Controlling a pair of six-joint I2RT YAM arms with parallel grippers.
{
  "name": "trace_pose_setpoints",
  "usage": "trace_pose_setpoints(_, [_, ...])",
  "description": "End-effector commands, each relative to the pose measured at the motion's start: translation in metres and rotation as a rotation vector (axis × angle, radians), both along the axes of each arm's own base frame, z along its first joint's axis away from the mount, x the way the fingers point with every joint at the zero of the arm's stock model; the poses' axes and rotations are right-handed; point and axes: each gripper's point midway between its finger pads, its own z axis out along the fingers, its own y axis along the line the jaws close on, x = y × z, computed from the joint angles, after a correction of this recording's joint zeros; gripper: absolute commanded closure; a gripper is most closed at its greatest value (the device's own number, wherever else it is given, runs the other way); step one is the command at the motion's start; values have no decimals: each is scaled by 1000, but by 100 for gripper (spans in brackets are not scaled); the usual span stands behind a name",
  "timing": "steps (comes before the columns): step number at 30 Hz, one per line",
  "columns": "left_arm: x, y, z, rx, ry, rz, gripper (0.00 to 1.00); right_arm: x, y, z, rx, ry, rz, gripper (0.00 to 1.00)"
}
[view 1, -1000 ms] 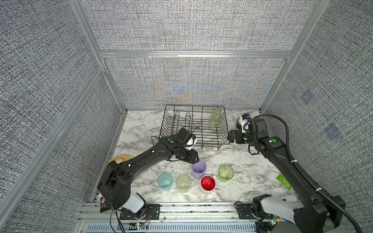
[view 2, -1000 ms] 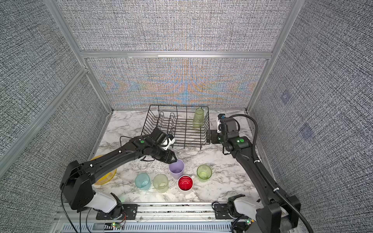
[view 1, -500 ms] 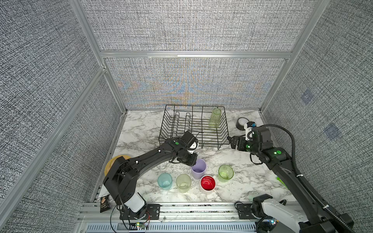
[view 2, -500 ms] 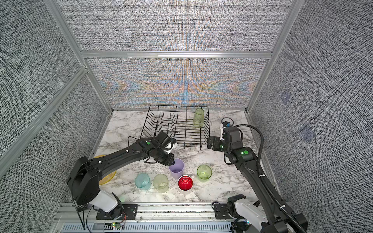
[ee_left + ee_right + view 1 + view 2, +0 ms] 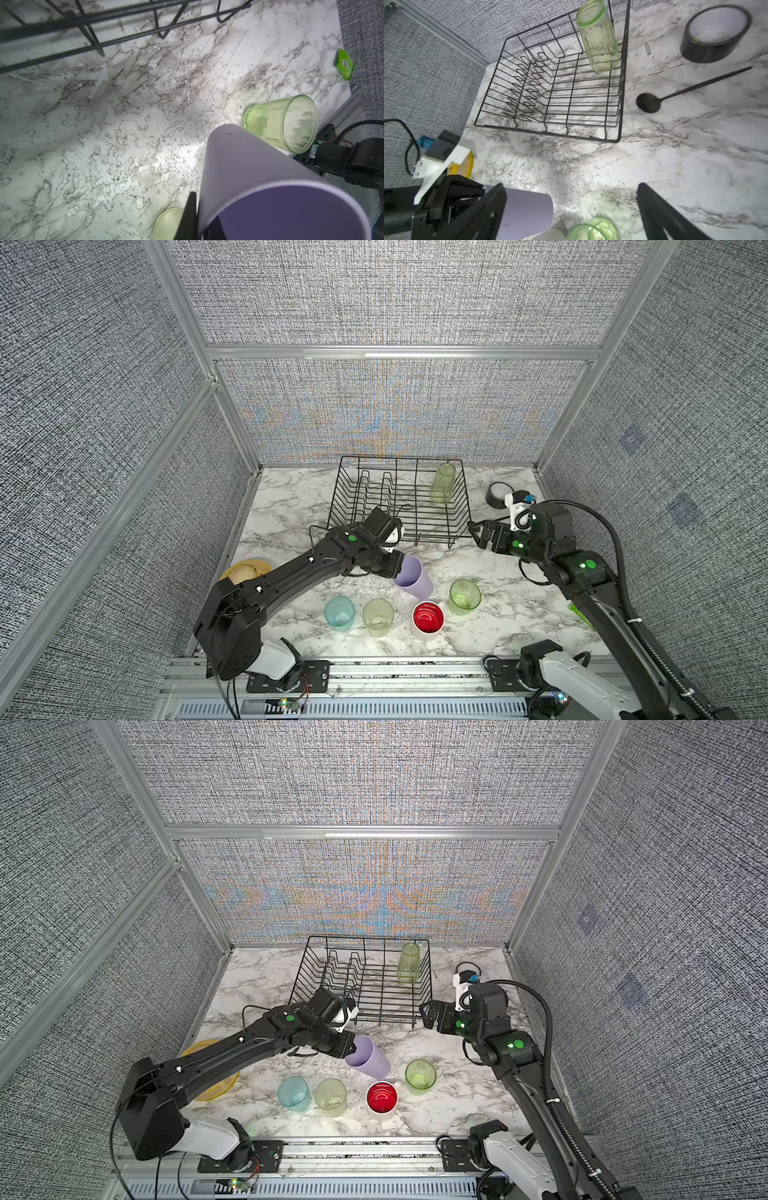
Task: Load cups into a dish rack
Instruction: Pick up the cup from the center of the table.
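My left gripper [image 5: 398, 566] is shut on the rim of the lilac cup [image 5: 413, 583], which hangs tilted just above the marble; one finger [image 5: 190, 209] presses its outer wall, the other is inside. The tall green cup [image 5: 442, 483] stands in the far right corner of the black wire dish rack [image 5: 399, 458]. Teal [image 5: 339, 612], pale yellow-green [image 5: 378, 616], red-lined white [image 5: 428, 618] and short green [image 5: 464, 597] cups stand upright in a front row. By the rack's near right corner my right gripper [image 5: 478, 532] is open and holds nothing.
A yellow plate [image 5: 248, 570] lies at the left under my left arm. A black tape roll [image 5: 716, 33] and a black spoon [image 5: 675, 93] lie right of the rack. A green packet [image 5: 344, 64] sits by the right wall.
My left gripper has closed on the lilac cup's rim and tilted the cup. My right arm has pulled back from the rack's side toward the front.
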Motion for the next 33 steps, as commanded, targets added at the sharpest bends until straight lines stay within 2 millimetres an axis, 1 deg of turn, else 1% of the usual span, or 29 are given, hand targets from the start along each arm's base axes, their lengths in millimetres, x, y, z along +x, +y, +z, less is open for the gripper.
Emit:
trace_pose_setpoints(1, [8,-8,25,-95,-16,50,100,-10,22,9,160,25,69,1])
trace_pose_setpoints(4, [12,-22,52,-222,-27,47,100,-20,34,16,245,45,114,1])
trace_pose_setpoints(7, [20,-31,75,-329,-36,56,100,-30,46,23,352,87,161,1])
trace_pose_setpoints(10, [31,-41,97,-462,-23,74,100,-31,52,25,452,138,140,1])
trace_pose_setpoints(13, [38,-51,116,-587,-5,81,100,-27,54,20,525,152,110,1])
trace_pose_setpoints(15, [43,-56,120,-617,-12,86,100,-22,52,16,548,147,78,1])
trace_pose_setpoints(17, [47,-59,119,-637,-3,96,100,-19,50,14,564,161,53,1])
trace_pose_setpoints(20, [50,-67,121,-688,24,92,100,-14,49,17,622,186,26,1])
trace_pose_setpoints(22, [50,-75,126,-743,59,78,100,-10,55,29,710,165,57,1])
trace_pose_setpoints(24, [49,-84,132,-805,103,48,100,-7,60,46,828,116,99,1])
trace_pose_setpoints(26, [49,-91,137,-852,138,34,100,-6,62,63,939,56,132,1])
trace_pose_setpoints(27, [50,-92,140,-873,148,32,100,-4,60,69,984,37,132,1])
trace_pose_setpoints(30, [52,-93,145,-900,145,42,100,-1,58,75,1043,25,120,1])
trace_pose_setpoints(33, [53,-92,146,-896,132,48,100,0,57,77,1038,7,119,1])
